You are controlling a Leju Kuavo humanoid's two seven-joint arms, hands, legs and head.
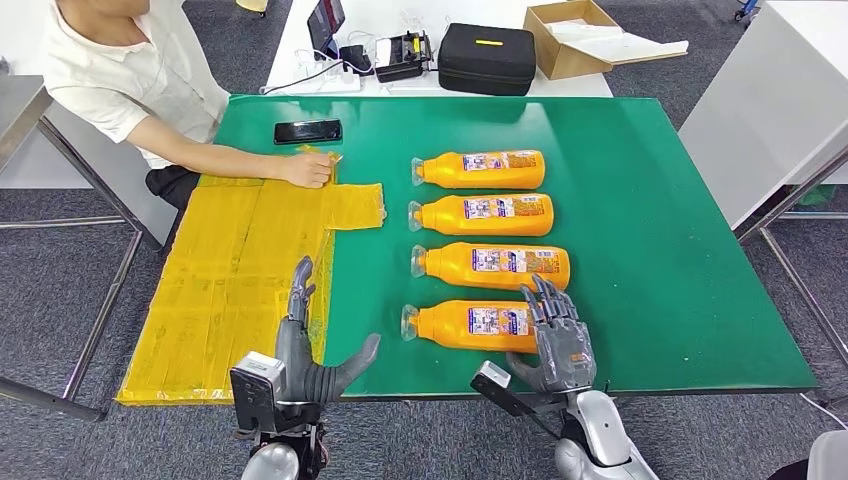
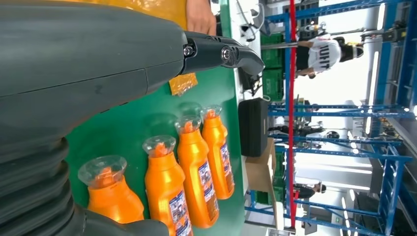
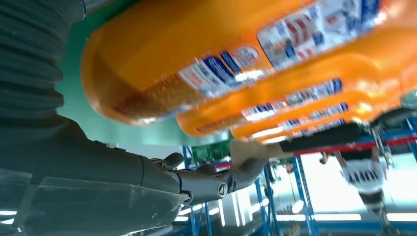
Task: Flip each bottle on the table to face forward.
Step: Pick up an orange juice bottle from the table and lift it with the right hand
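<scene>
At the bench's (image 1: pixel 650 330) near edge we see our left hand (image 1: pixel 305 350) with fingers spread, holding nothing, and our right hand (image 1: pixel 558 340) hovering open at the nearest bottle (image 1: pixel 470 323) without clasping it. Three more bottles (image 1: pixel 490 213) lie in a row toward the far edge, labels up, caps toward the yellow sheet (image 1: pixel 240 270), where a person's hand (image 1: pixel 305 170) rests.

Lab or workshop: green test table (image 1: pixel 680 300), blue industrial racking (image 2: pixel 344 110), equipment case (image 1: pixel 488 58).

Left hand (image 1: pixel 305 350): dark grey many-fingered, thick grey thumb, grey boxy camera module at wrist, silver arm below. Right hand (image 1: pixel 556 340): same grey segmented fingers, black wrist bracket, silver rounded forearm. Wrist views: grey ribbed cover (image 2: pixel 29 187), small screws at finger hinge.
</scene>
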